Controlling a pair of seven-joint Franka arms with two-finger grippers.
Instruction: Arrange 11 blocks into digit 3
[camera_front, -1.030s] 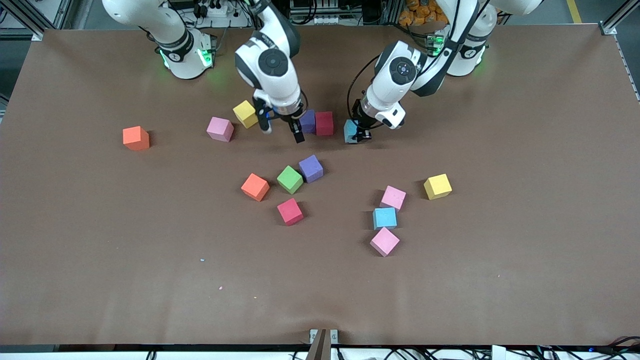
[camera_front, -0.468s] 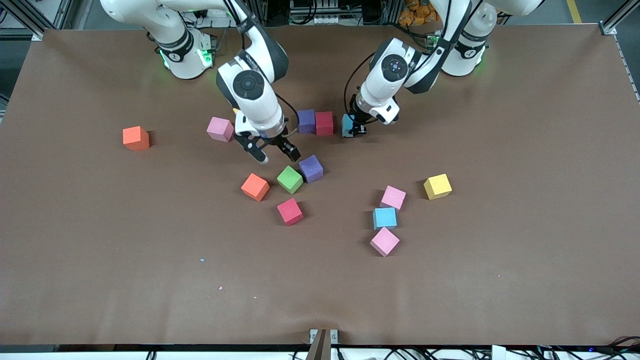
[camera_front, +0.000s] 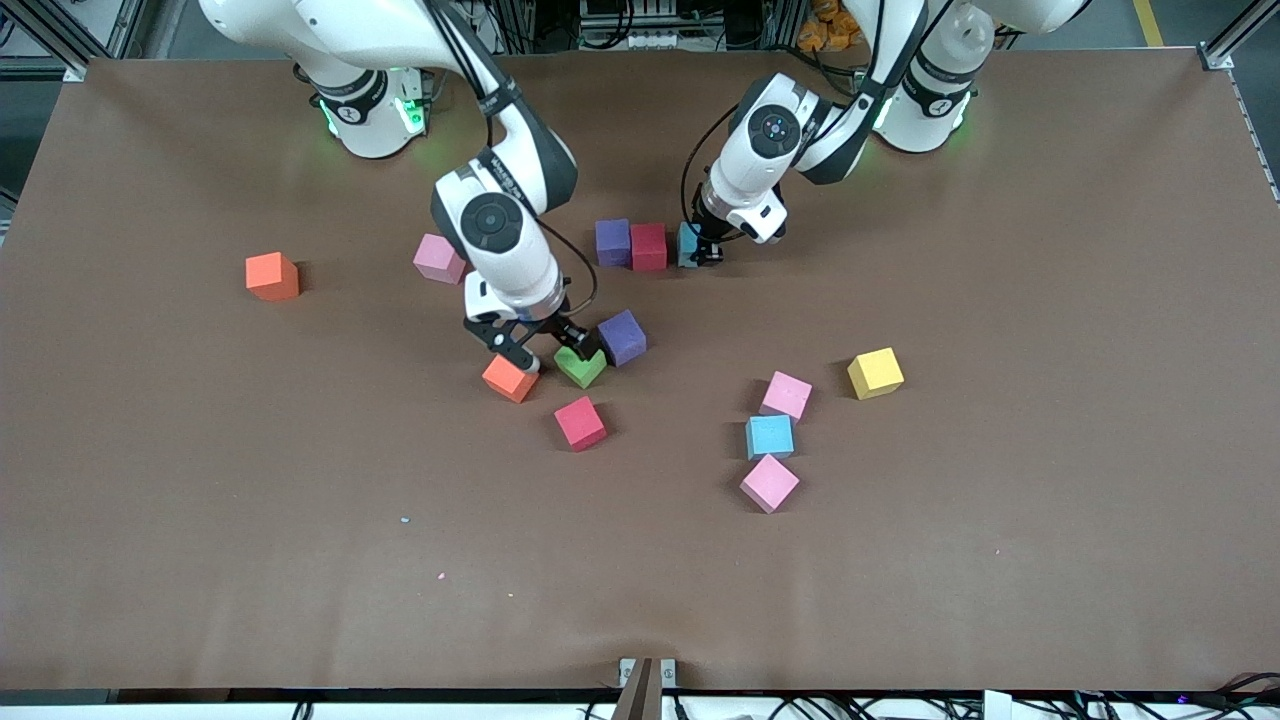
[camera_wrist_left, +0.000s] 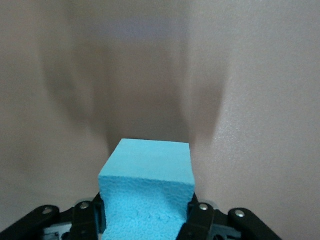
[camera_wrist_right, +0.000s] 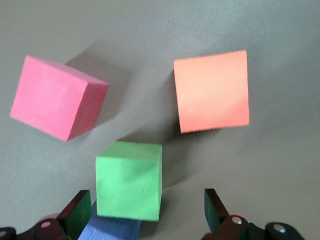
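On the brown tabletop I count thirteen foam blocks and no container of any kind. Nearest the robots' bases, a row: purple block, crimson block touching it, and a light blue block just beside the crimson one, toward the left arm's end. I see the left hand clamped on that light blue block; the left wrist view shows the block pinched between both fingers, at or just above the tabletop. A pink block lies toward the right arm's end of that row, and an orange block well apart, farther toward that end. Mid-table cluster: second purple block, green block touching it, second orange block near, second crimson block nearer the front camera. My right hand hangs low over the green block with fingers spread wide, gripping nothing; its wrist view shows green, orange and crimson below. Toward the left arm's end: yellow block, then pink, light blue and pink in a close line running toward the front camera.
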